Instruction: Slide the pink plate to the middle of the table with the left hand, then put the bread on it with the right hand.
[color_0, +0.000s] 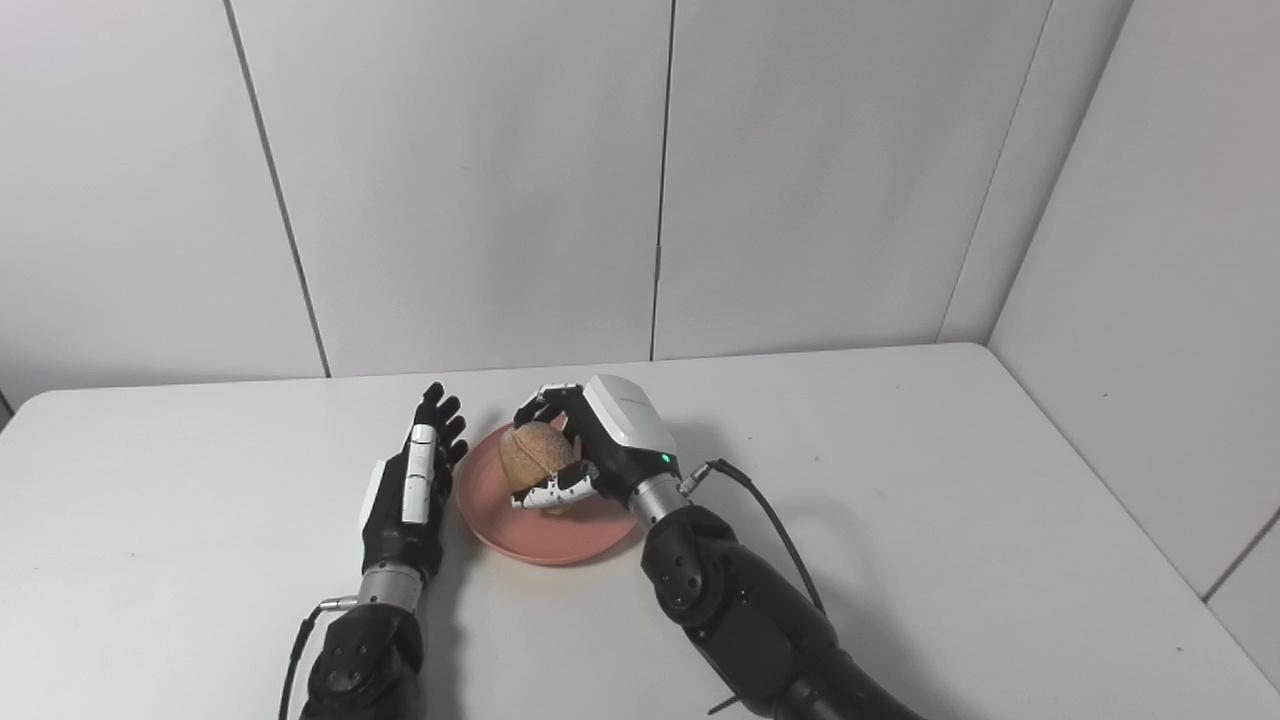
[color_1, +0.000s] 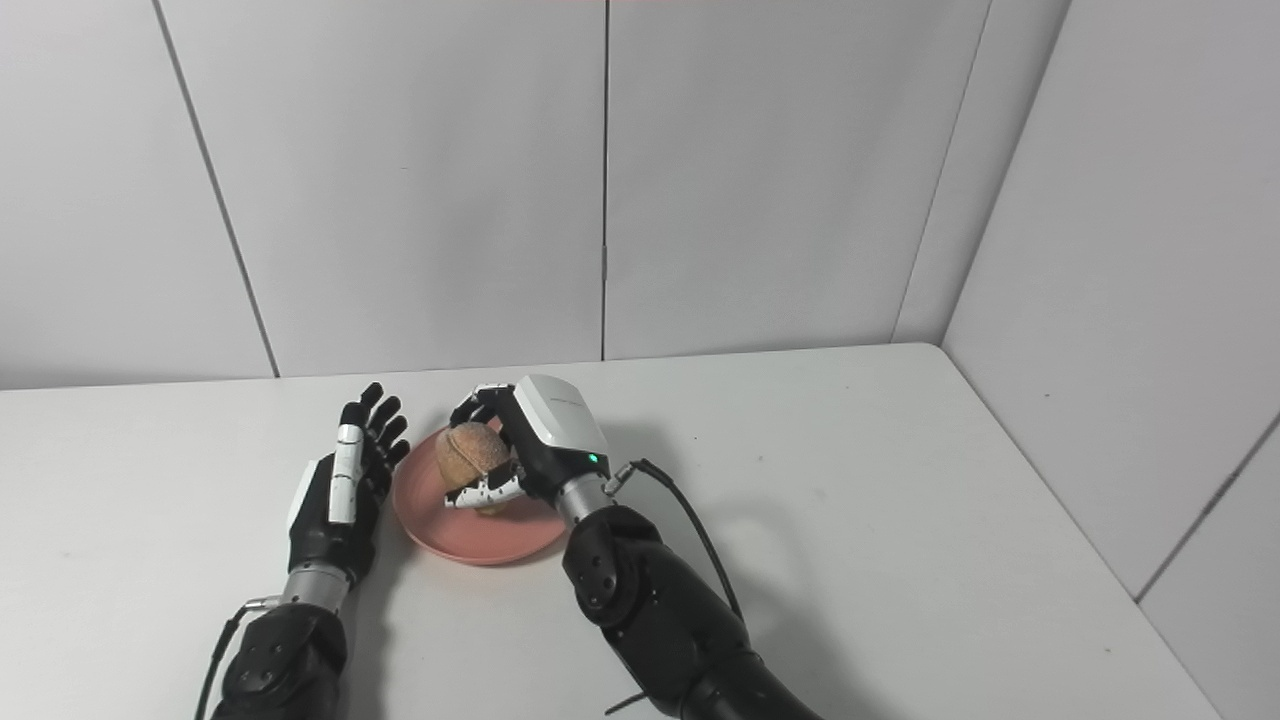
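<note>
The pink plate (color_0: 520, 525) lies on the white table near its middle. Directly over the plate, my right hand (color_0: 590, 440) is shut on a round brown bread roll (color_0: 535, 455), with fingers above it and the thumb below. The roll sits low over the plate's centre; whether it touches the plate I cannot tell. My left hand (color_0: 415, 480) stands open just left of the plate, fingers straight and pointing away from me, close to the plate's left rim (color_1: 400, 490).
The white table (color_0: 900, 470) stretches wide to the right and left of the plate. Grey wall panels close it off at the back and along the right side. A black cable (color_0: 770, 520) loops off my right wrist.
</note>
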